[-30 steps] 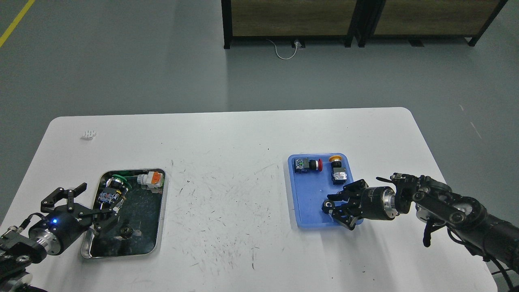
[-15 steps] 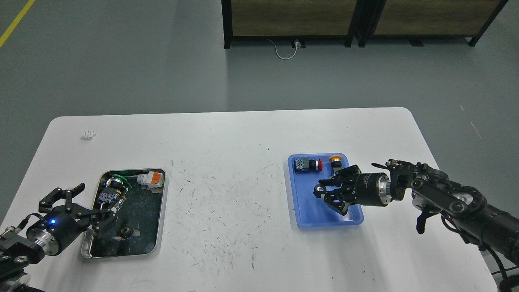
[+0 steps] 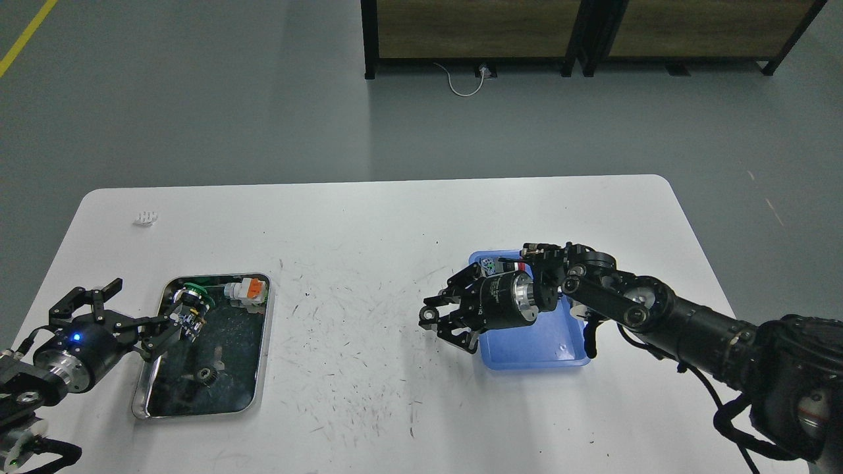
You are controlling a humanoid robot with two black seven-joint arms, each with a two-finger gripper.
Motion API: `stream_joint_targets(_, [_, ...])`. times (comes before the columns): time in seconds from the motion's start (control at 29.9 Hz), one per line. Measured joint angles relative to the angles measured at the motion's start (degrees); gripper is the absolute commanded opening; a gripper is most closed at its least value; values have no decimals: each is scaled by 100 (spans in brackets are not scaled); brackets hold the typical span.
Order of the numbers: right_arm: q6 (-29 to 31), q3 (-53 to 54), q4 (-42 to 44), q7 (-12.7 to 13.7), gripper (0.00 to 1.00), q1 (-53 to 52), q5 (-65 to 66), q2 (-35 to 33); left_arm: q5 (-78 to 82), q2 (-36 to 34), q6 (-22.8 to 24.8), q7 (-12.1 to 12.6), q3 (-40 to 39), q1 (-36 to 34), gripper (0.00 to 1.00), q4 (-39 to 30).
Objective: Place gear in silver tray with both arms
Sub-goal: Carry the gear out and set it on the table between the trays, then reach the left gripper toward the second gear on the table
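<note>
The silver tray lies at the table's front left. A small black gear rests on its dark floor near the front. My left gripper is open and empty, at the tray's left rim, fingers pointing right over it. My right gripper hovers over bare table just left of the blue tray. Its fingers close around a small dark round gear with a pale centre at its tip. My right arm crosses the blue tray and hides much of its back.
The silver tray's back holds a green-ringed part, a white and orange part and a dark part. A button part shows at the blue tray's back. A small white piece lies far left.
My right gripper has moved left, out of the blue tray to over the table, carrying the small round part. My left gripper has drawn back slightly to the left.
</note>
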State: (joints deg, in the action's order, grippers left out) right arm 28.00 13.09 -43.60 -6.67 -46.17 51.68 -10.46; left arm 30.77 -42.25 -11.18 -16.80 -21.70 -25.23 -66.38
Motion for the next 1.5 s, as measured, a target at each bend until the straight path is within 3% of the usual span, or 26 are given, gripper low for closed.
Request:
stream_joint_targets(0.27, [0,-501,333,0,34,-183,9,610,1,30,0,97,-166,-1,98,-16])
stream_joint_targets(0.5, [0,-641,638,0,69,-218,46,962,1,22,-73,98,-176,-1,98,-17])
stream_joint_targets(0.9, [0,-387,895,-62,82,-314,41,1037,-18,7,-138,79,-177,-7,99,-44])
stream_joint_targets(1.27, [0,1545,1393,-64,90,-496,-20,245,8,-483,11,-2,-127,-523,98,-496])
stream_joint_targets(1.5, [0,2724,1494,-52,92,-513,-521,-863,264,-491,404,-122,-51,-1039,98,-1059])
